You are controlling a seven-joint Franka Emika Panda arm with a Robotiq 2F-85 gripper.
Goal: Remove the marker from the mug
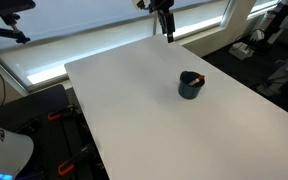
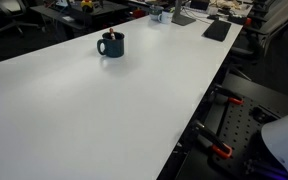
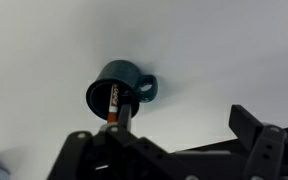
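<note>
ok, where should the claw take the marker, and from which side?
Grip the marker by its upper end, coming straight down from above. Only that end shows at the rim of the mug; the rest sits inside, so the wall blocks a side approach. It leans on the rim, so probably close the open claw across its thin shaft, away from the handle.
</note>
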